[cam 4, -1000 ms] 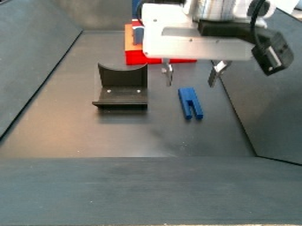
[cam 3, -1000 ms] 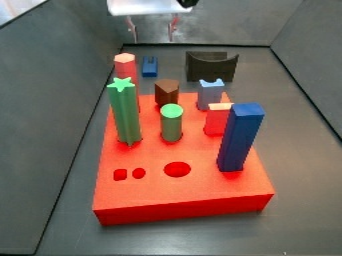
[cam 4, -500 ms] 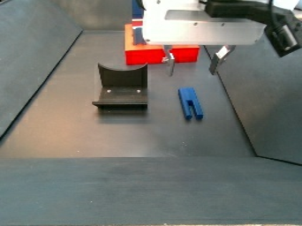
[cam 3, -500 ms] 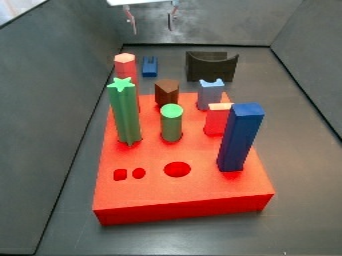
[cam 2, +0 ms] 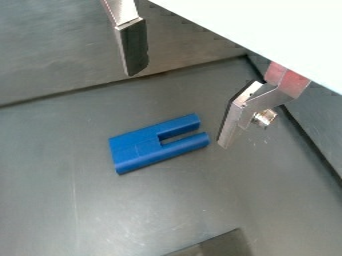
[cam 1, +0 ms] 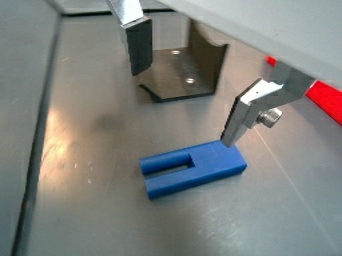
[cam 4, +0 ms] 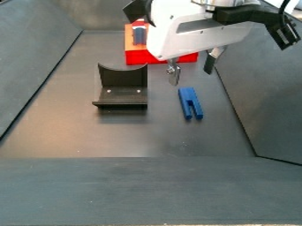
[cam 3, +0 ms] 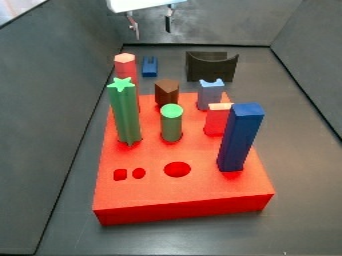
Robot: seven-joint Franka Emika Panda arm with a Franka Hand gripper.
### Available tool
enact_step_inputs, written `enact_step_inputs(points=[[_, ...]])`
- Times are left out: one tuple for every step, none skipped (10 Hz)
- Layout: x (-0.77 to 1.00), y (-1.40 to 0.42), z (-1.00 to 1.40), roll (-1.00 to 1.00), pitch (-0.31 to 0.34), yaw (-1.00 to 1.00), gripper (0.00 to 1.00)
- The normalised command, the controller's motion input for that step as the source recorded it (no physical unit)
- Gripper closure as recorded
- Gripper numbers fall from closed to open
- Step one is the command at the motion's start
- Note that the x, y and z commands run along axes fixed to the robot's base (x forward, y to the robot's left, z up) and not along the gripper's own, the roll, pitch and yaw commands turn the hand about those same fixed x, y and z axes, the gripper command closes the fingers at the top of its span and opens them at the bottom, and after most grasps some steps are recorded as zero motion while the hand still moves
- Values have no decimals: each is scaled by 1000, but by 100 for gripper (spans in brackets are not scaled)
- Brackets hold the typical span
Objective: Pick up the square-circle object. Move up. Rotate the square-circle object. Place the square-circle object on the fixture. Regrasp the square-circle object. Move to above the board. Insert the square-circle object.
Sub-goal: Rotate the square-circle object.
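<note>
Blue block: the square-circle object [cam 4: 190,102] lies flat on the grey floor [cam 4: 141,137], at 3 o'clock from the fixture [cam 4: 120,86].
Gripper: the gripper [cam 4: 192,70] hangs above the block, fingers [cam 1: 247,112] spread, nothing between.
Board: the red board [cam 3: 178,165] lies apart.

I see the dark grey floor [cam 4: 71,132] carrying the square-circle object [cam 4: 190,102] lying flat, with the fixture [cam 4: 120,87] near it and the red board [cam 3: 181,175] beyond; the gripper [cam 4: 190,66] hangs above the floor, jaws apart, holding nothing.
</note>
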Motion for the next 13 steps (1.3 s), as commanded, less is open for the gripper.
enact_step_inputs(points=[[8, -9, -40, -4, 5, 1000, 0], [7, -9, -40, -4, 6, 1000, 0], [7, -9, -39, -4, 6, 1000, 0], [7, -10, -39, -4, 6, 1000, 0], [6, -10, -38, -4, 6, 1000, 0], [6, -10, -38, -4, 6, 1000, 0], [6, -10, -37, -5, 7, 1000, 0], [7, -10, -37, -5, 7, 1000, 0], [7, -10, -37, -5, 7, 1000, 0], [7, -10, -36, -5, 7, 1000, 0], [7, -10, -36, -5, 7, 1000, 0], [7, -10, -36, -5, 8, 1000, 0], [7, -10, -36, -6, 8, 1000, 0]])
